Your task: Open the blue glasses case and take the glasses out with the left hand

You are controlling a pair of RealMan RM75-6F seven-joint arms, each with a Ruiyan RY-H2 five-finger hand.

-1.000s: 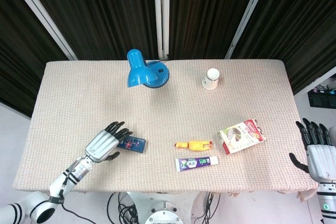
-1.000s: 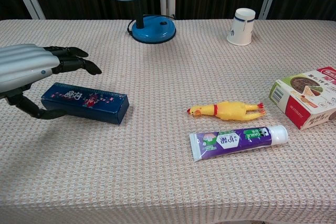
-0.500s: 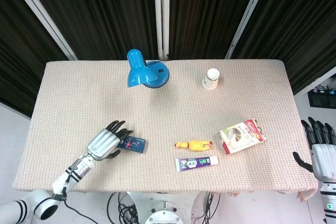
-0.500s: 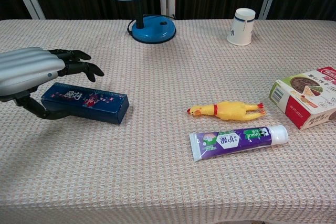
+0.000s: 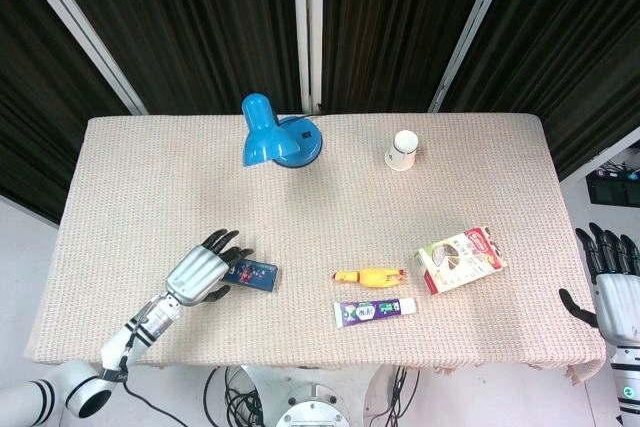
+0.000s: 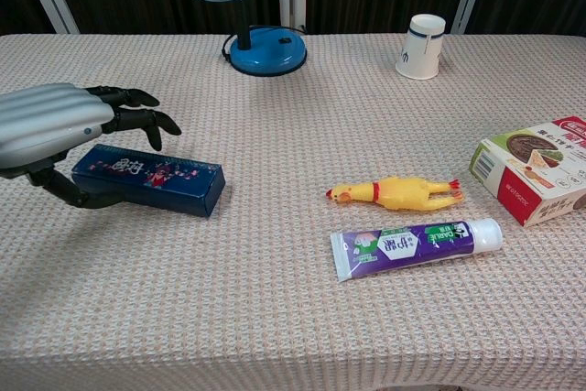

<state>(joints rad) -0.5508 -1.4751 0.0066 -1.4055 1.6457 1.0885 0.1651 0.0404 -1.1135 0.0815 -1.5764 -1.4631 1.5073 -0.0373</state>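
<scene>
The blue glasses case lies shut and flat on the woven tablecloth at the front left; the head view also shows the case. My left hand arches over its left end, fingers curved above the far edge and thumb low against the near side, without a firm grip that I can see. From above, the left hand covers that end of the case. No glasses are visible. My right hand hangs off the table's right edge, fingers spread and empty, and shows only in the head view.
A blue desk lamp stands at the back, a paper cup to its right. A rubber chicken, a toothpaste tube and a snack box lie right of the case.
My left hand has sunk a little over the case's left end and its fingers have curled downward. The right hand has drifted slightly outward, still past the table edge.
</scene>
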